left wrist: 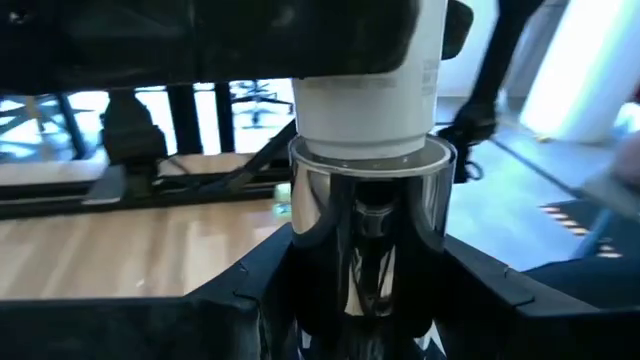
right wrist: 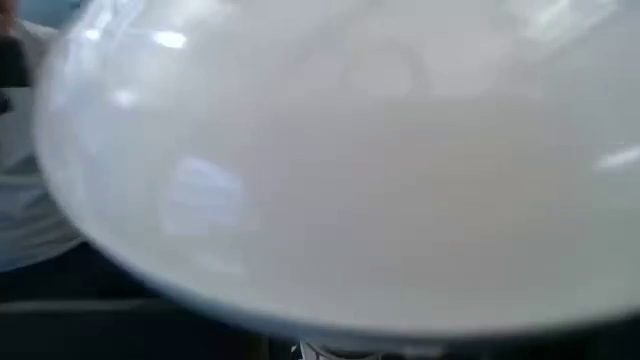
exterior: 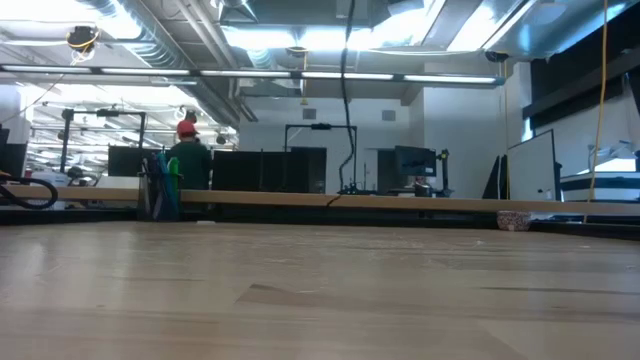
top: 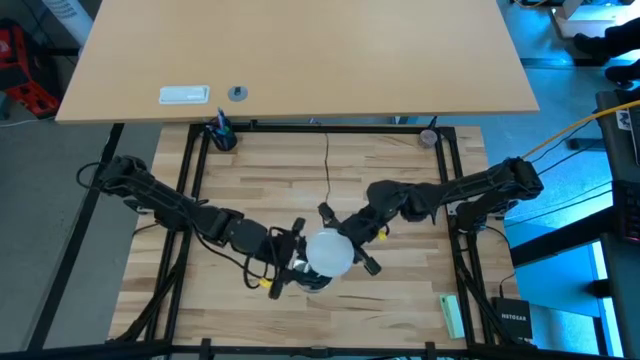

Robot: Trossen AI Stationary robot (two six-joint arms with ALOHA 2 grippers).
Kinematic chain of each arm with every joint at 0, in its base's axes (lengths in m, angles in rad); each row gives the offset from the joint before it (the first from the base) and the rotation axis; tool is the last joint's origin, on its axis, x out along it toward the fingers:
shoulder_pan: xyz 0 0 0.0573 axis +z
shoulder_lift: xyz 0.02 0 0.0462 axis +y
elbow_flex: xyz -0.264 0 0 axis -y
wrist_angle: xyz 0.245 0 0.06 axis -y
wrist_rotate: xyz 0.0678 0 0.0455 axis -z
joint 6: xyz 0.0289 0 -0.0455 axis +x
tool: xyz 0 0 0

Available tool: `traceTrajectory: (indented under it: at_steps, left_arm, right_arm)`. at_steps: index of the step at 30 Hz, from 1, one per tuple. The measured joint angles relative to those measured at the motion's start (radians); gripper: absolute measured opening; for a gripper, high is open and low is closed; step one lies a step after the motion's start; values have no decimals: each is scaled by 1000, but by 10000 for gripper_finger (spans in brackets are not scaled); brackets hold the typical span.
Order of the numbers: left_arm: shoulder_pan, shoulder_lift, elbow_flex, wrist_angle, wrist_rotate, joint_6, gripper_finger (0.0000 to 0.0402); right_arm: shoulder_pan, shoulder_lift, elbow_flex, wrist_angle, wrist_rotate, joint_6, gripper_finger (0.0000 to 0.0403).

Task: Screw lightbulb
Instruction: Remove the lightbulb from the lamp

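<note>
Lightbulb is held high above the near middle of the slatted wooden table, its white globe seen from above between the two arms. In the left wrist view the bulb's white neck stands upright in the mouth of the silver socket, the neck's lower edge level with the socket's rim.

The left gripper comes in from the left and is closed on the socket; its dark fingers press the shiny wall from both sides. The right gripper reaches in from the right, below the globe. In the right wrist view the globe fills nearly everything, so the right fingers are hidden there, and from above I cannot tell whether they clasp the bulb or stand just off it.

A thin black cord runs from the socket area straight toward the far edge of the table. That far half of the boards lies bare between the black frame rails, giving open room behind both arms. A dark cup of pens stands at the far left corner, a small round thing at the far right corner, and a green block lies near the right front edge, well apart from the grippers. In the low view a person in a red cap stands far off in the room.
</note>
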Motion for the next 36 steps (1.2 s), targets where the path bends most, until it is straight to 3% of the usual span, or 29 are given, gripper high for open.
traceTrajectory:
  at_steps: [5, 8, 10, 14, 17, 21, 26, 36]
  left_arm:
    - [6, 2, -1, 9, 48, -2, 168]
    - [17, 0, -2, -14, 19, -15, 168]
    - [18, -3, -2, -42, -50, -28, 168]
    - [14, -2, -2, -76, -233, -46, 168]
    - [8, -11, -2, -88, -400, -62, 168]
    - [-14, -19, -2, -108, -644, -78, 168]
    - [-32, -20, -2, -111, -890, -100, 168]
    - [-22, 15, -2, -117, -891, -97, 168]
  right_arm:
    - [2, 23, 1, 35, -11, 6, 152]
    - [7, 25, 1, 26, 134, 49, 152]
    - [9, 20, 1, 13, 228, 86, 169]
    - [-3, -21, 0, -65, 350, 83, 274]
    - [-2, -65, 0, -134, 504, 82, 339]
    - [-1, -95, 1, -228, 733, 115, 381]
    - [-2, -78, 1, -203, 864, 165, 379]
    - [-2, 31, 0, -30, 867, 146, 313]
